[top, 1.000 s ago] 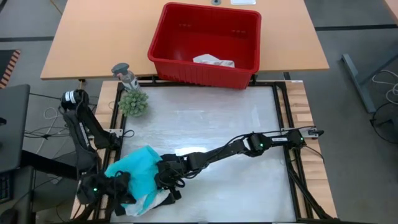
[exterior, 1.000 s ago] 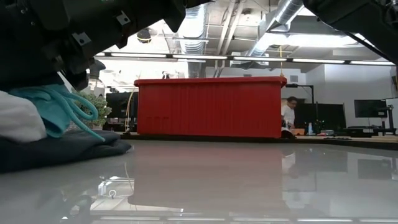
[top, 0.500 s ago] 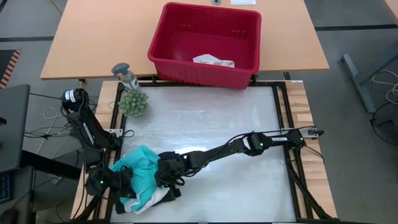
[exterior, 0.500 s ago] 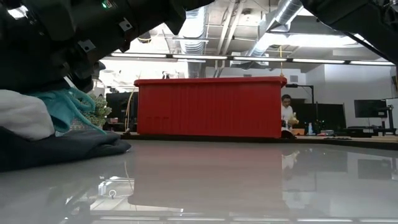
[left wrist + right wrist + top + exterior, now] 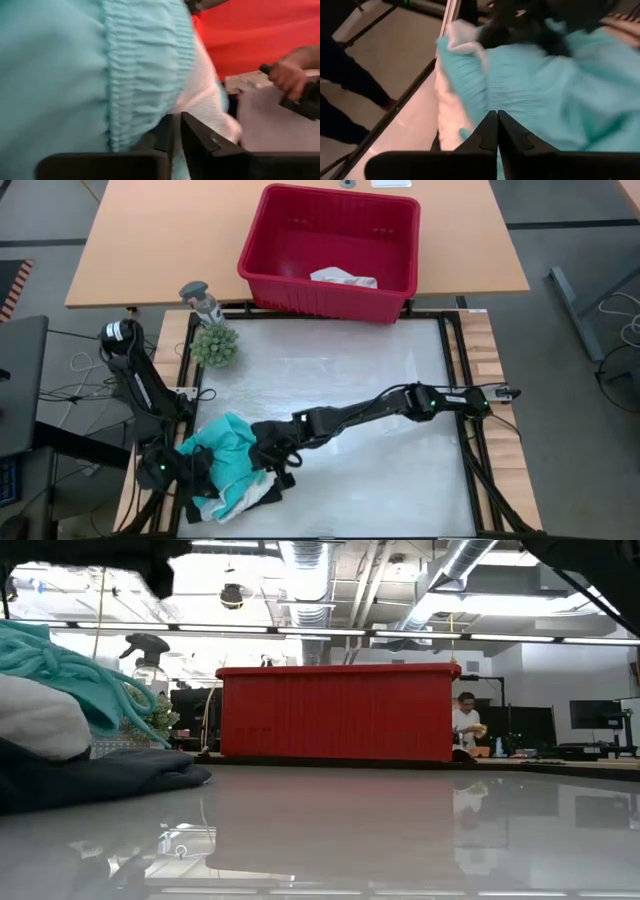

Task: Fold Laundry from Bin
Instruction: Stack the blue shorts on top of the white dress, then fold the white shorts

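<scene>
Bare grey counter (image 5: 350,380) stretches clear between red slotted plastic bin (image 5: 330,250) and near-left corner, where clenched left hand (image 5: 195,477) presses against crumpled teal cloth garment (image 5: 225,450) and clenched right hand is raised above it.

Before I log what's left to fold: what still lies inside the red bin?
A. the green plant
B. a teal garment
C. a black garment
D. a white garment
D: in the high view a crumpled white garment lies in the red bin, while the teal garment is down at the table's near left corner.
</scene>
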